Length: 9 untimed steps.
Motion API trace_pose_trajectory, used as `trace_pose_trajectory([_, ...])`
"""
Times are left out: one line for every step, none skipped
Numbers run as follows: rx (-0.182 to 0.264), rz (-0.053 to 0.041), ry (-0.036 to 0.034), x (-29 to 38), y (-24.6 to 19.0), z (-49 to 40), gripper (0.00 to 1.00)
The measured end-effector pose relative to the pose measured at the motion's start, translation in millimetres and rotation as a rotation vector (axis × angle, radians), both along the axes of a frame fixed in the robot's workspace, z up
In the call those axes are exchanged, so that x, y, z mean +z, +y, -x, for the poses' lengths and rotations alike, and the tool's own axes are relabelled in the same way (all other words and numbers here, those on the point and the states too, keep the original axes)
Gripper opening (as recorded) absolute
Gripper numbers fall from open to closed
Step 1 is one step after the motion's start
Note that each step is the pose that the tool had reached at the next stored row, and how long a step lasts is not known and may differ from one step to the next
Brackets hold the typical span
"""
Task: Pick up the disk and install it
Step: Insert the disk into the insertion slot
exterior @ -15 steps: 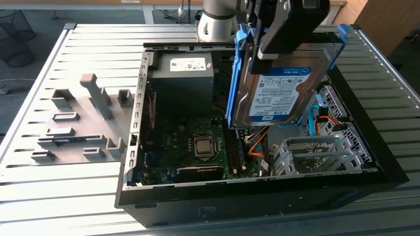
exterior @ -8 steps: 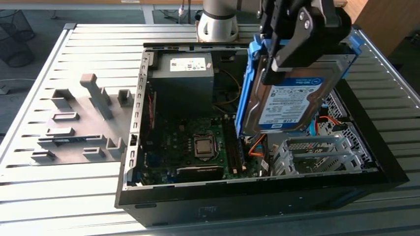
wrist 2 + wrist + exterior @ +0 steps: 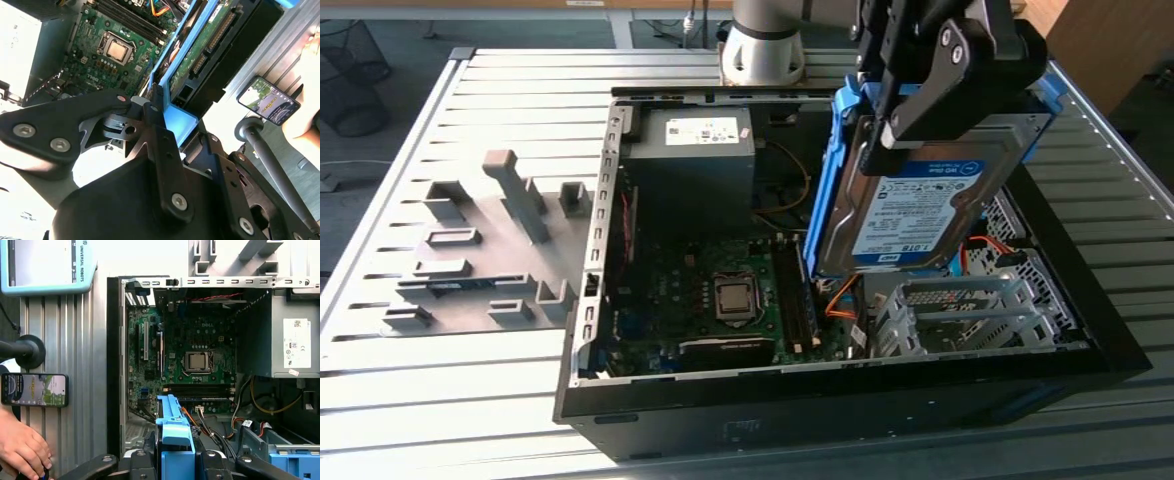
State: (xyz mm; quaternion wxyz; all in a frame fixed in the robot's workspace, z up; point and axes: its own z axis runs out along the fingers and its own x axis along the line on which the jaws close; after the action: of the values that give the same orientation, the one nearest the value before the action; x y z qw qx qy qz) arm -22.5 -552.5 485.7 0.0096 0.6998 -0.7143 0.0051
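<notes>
The black gripper (image 3: 914, 100) is clamped tight on the top end of the disk (image 3: 874, 185), in the upper right of the exterior view; its fingers hide that end, and the arm above is cut off by the top edge of the frame; the disk hangs above the open computer case (image 3: 594, 260), toward the exterior view's right; its low end sits near the orange wires (image 3: 843, 300), just beside the silver drive cage (image 3: 961, 310); I cannot tell if that low end touches anything; the disk stands almost straight up, so its long side runs up and down, leaning a little; in the exterior view its white-and-blue label (image 3: 927, 215) faces the camera, with a blue rail (image 3: 827, 190) along one edge; the second wrist view shows the other face, a green board (image 3: 200, 55), and the dark fingers (image 3: 160, 145) pressed on each side of the blue end piece; the first wrist view looks along the disk's thin edge, so just a blue strip of it can be seen, and past it lies the main board (image 3: 150, 360) with a shiny chip (image 3: 198, 361) and a grey box (image 3: 260, 340) with a white sticker; outside the case, a person's hand (image 3: 22, 447) rests near a phone (image 3: 35, 390) on the ribbed metal table (image 3: 75, 340); the hand is partly cut off by the frame.
</notes>
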Motion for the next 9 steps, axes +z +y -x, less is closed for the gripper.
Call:
trace_pose_trajectory([0.0,0.0,0.0,0.0,0.0,0.0,0.36])
trace_pose_trajectory([0.0,0.0,0.0,0.0,-0.1,-0.1,0.36])
trace_pose_trajectory([0.0,0.0,0.0,0.0,-0.1,-0.1,0.36])
trace_pose_trajectory([0.0,0.0,0.0,-0.1,-0.1,-0.2,0.36])
trace_pose_trajectory([0.0,0.0,0.0,-0.1,-0.2,-0.2,0.36])
trace_pose_trajectory([0.0,0.0,0.0,-0.1,-0.2,-0.2,0.36])
trace_pose_trajectory([0.0,0.0001,0.0001,0.0,-0.5,-0.2,0.36])
trace_pose_trajectory([0.0,0.0002,0.0,-0.1,-1.5,-0.3,0.36])
trace_pose_trajectory([0.0,0.0001,0.0,-0.2,-3.1,-0.3,0.36])
